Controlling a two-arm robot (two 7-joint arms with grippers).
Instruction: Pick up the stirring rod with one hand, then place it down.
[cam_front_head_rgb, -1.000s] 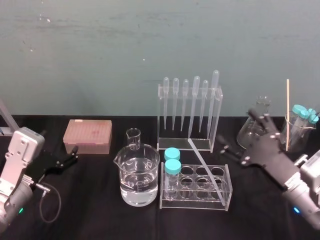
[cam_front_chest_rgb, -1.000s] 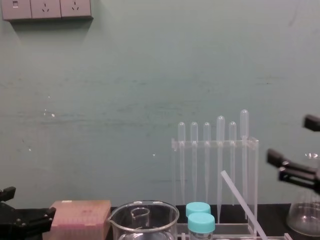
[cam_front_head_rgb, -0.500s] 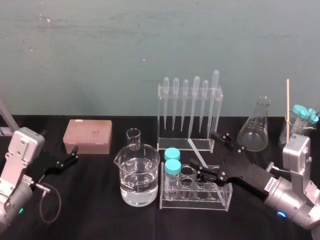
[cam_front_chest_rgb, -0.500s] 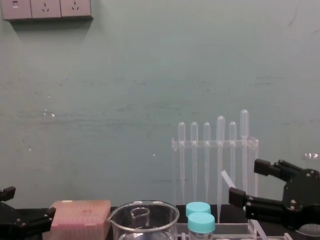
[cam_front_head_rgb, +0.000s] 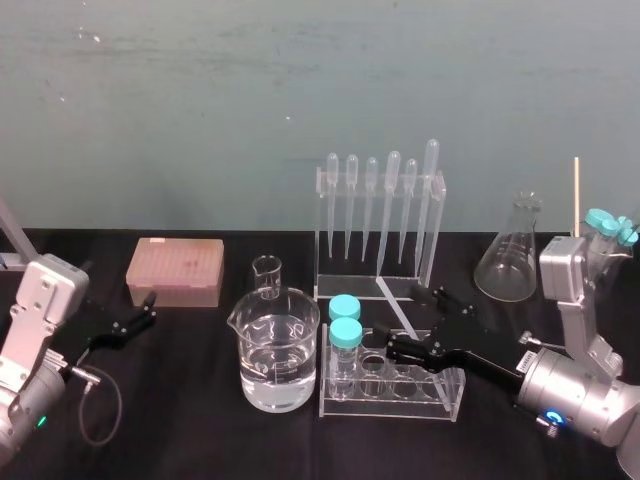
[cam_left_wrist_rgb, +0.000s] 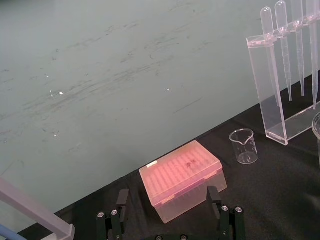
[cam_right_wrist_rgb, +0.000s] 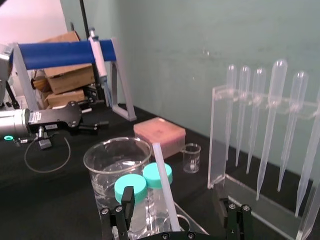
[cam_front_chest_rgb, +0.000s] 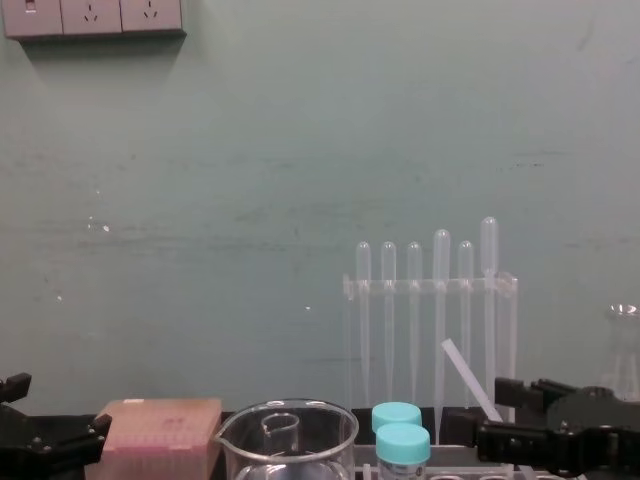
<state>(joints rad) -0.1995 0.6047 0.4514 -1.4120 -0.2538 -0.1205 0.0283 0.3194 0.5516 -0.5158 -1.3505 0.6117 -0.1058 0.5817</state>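
Note:
The stirring rod (cam_front_head_rgb: 393, 307) is a thin translucent-white stick leaning in the clear test tube rack (cam_front_head_rgb: 445, 398), its top end tipped toward the pipette stand. My right gripper (cam_front_head_rgb: 413, 322) hangs low over the rack, open, with one black finger on each side of the rod. In the right wrist view the rod (cam_right_wrist_rgb: 163, 180) rises between the two spread fingers (cam_right_wrist_rgb: 126, 199). From the chest view the right gripper (cam_front_chest_rgb: 495, 412) is just beside the rod (cam_front_chest_rgb: 462, 368). My left gripper (cam_front_head_rgb: 133, 318) rests open at the far left, facing the pink box (cam_left_wrist_rgb: 181, 176).
A water-filled beaker (cam_front_head_rgb: 275, 350) and two blue-capped tubes (cam_front_head_rgb: 345, 320) stand left of the rod. The pipette stand (cam_front_head_rgb: 380, 215) is right behind it. A small beaker (cam_front_head_rgb: 267, 275), a flask (cam_front_head_rgb: 510, 255) and a beaker of tubes (cam_front_head_rgb: 600, 250) are farther off.
My right gripper came from beside the flask, leftward and down, until its open fingers straddle the rod. The left arm has stayed still.

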